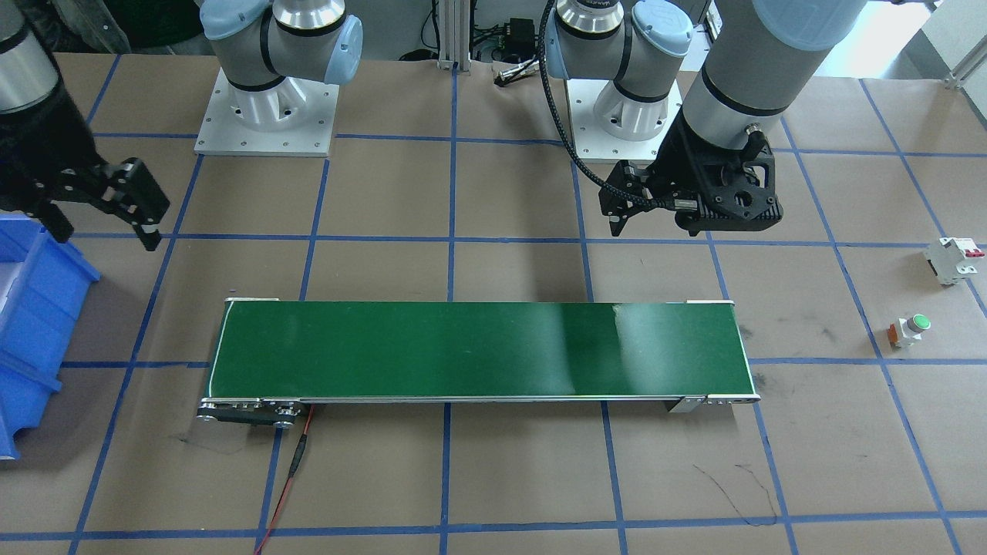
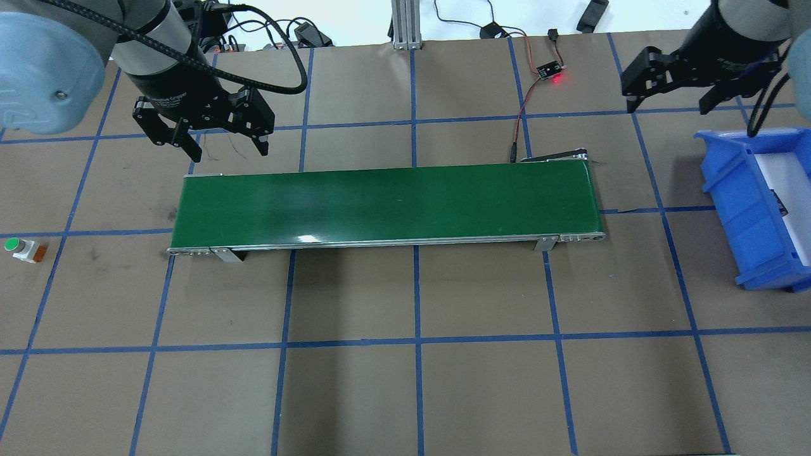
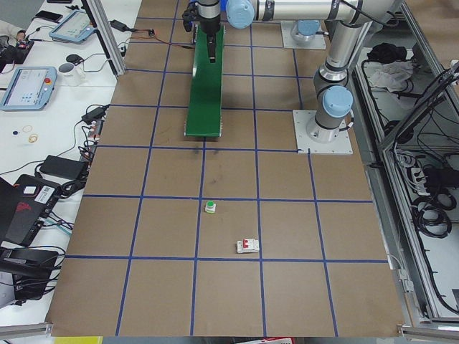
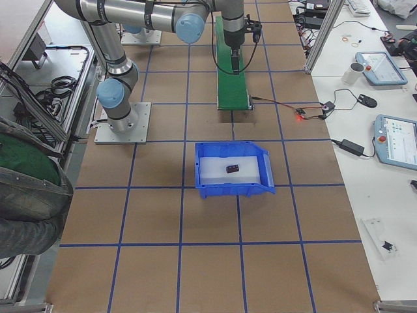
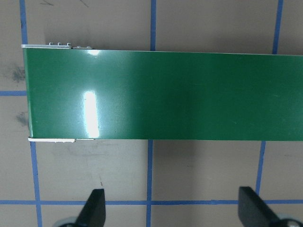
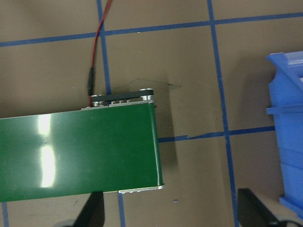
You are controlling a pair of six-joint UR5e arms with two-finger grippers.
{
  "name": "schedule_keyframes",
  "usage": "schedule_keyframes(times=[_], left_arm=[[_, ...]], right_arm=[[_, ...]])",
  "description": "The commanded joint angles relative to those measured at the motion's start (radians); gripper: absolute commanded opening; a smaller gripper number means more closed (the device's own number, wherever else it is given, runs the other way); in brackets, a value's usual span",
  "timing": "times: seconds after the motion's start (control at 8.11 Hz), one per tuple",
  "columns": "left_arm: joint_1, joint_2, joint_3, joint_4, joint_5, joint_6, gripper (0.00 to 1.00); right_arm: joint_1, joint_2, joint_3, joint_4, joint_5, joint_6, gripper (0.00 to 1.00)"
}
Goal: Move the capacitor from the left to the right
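Observation:
The capacitor (image 4: 232, 168) is a small black piece with reddish marks. It lies on the white floor of the blue bin (image 4: 231, 189) in the exterior right view. My left gripper (image 2: 222, 142) is open and empty, and hangs just behind the left end of the green conveyor belt (image 2: 386, 202). The left wrist view shows its two fingertips (image 5: 96, 208) spread wide over bare table. My right gripper (image 2: 671, 104) is open and empty. It hovers beyond the belt's right end, near the back of the bin (image 2: 747, 209).
A white push button with a green cap (image 2: 22, 249) and a white circuit breaker with a red tab (image 1: 954, 260) sit on the table at my far left. A sensor board with a red light (image 2: 550, 69) and its wires lie behind the belt's right end.

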Motion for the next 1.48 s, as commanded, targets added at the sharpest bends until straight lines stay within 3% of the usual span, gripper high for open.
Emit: schedule_keyframes(times=[0.0, 1.36], left_arm=[[0.0, 0.0, 0.0, 0.001, 0.0, 0.0, 0.99], [0.0, 0.0, 0.0, 0.001, 0.0, 0.0, 1.0]], right_arm=[[0.128, 0.009, 0.0, 0.001, 0.0, 0.114, 1.0], [0.18, 0.013, 0.001, 0.003, -0.003, 0.143, 1.0]])
